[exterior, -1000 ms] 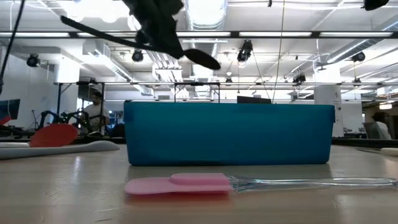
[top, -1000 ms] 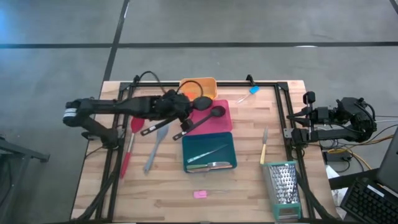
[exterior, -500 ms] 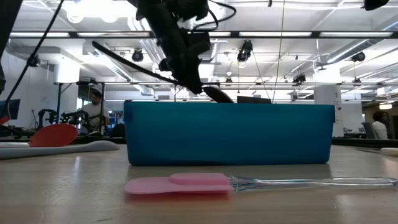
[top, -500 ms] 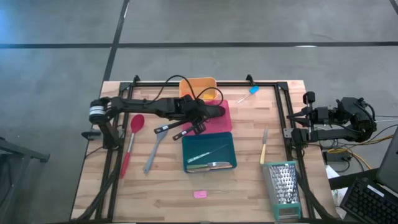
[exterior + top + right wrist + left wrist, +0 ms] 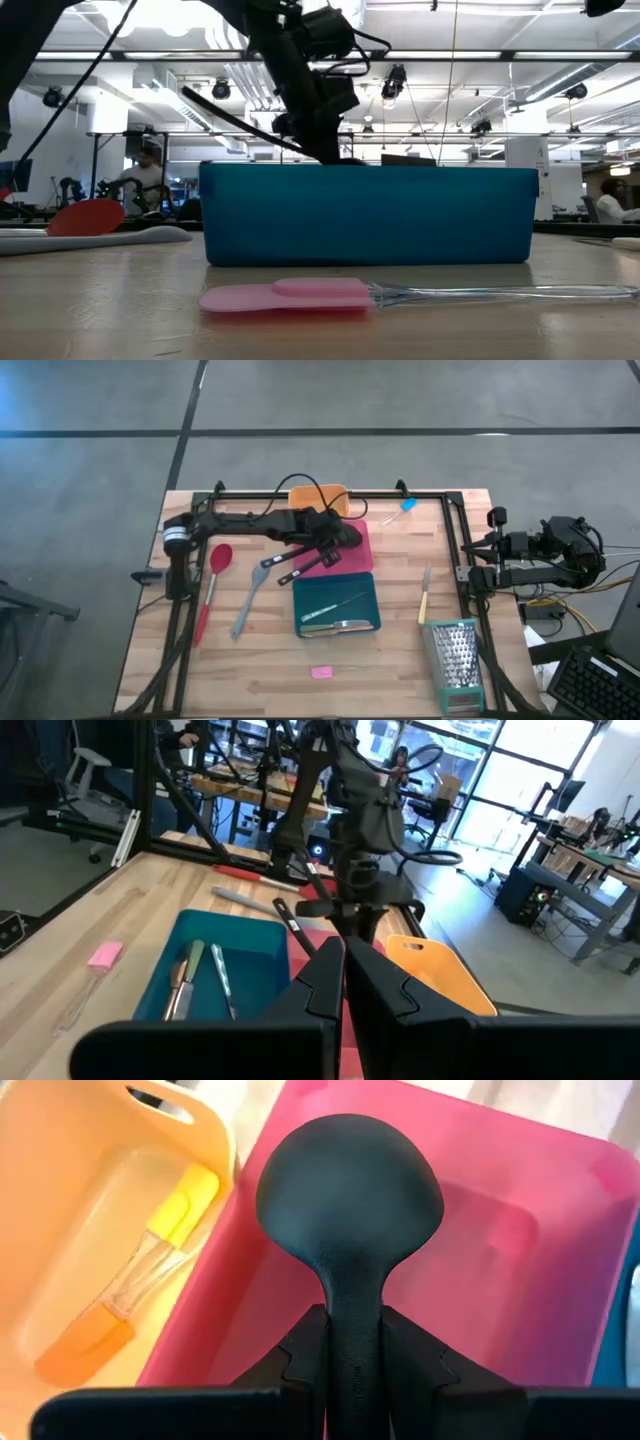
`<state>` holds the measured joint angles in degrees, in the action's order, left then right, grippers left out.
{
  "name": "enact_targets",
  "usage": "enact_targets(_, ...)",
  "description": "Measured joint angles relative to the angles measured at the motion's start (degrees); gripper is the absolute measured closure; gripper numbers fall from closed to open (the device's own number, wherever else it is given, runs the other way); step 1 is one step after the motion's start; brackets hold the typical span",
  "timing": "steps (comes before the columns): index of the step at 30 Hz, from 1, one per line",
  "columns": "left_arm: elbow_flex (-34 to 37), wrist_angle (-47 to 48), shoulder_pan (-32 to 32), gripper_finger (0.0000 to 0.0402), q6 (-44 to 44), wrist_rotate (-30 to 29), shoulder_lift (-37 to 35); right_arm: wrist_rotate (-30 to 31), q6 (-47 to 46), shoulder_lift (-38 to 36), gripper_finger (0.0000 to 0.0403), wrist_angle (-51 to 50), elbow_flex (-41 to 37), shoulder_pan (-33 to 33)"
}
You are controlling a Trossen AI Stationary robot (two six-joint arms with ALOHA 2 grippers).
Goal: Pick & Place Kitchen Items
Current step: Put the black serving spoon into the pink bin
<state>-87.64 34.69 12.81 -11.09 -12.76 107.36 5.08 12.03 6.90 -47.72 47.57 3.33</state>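
My left gripper point(image 5: 335, 538) reaches from the table's left over the pink tray point(image 5: 358, 552) and is shut on a black spoon point(image 5: 350, 1190). The spoon's bowl points ahead of the fingers, above the tray's floor. In the low view the teal tray point(image 5: 365, 215) hides the bowl. A second black utensil point(image 5: 300, 568) lies beside it, its handle past the pink tray's left edge. On the wood to the left lie a red spatula point(image 5: 212, 582) and a grey spoon point(image 5: 248, 600). My right gripper point(image 5: 343, 970) waits shut at the table's right edge. My left gripper pinches the spoon's handle just behind the bowl point(image 5: 352, 1350) between its two fingers. The fingers slant down from the table's left and lie along the spoon. The long handle point(image 5: 230, 115) rises back toward the left. Whether the bowl touches the tray, I cannot tell.
The orange tray point(image 5: 322, 493) at the back holds a yellow-and-orange spatula point(image 5: 150, 1280). The teal tray point(image 5: 337, 605) holds metal utensils. A yellow-handled knife point(image 5: 424, 598), a blue piece point(image 5: 405, 506), a pink spatula point(image 5: 322, 672) and the metal grater point(image 5: 456, 660) lie around it.
My left gripper has carried the black spoon toward the table's right edge and down, from left of the pink tray to over it. The spoon has tipped bowl-down, and in the low view its bowl has sunk behind the teal tray's rim.
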Motion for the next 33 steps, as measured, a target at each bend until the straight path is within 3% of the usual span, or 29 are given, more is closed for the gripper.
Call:
enact_targets(24, 0.2, -2.3, 4.0, 0.0333, 0.2, 5.9, 7.0, 0.0, 0.0, 0.0, 0.0394, 0.0, 0.0, 0.0)
enact_targets(33, 0.2, -1.2, 4.0, 0.0193, 2.4, 6.1, 6.3, 0.0, 0.0, 0.0, 0.0394, 0.0, 0.0, 0.0)
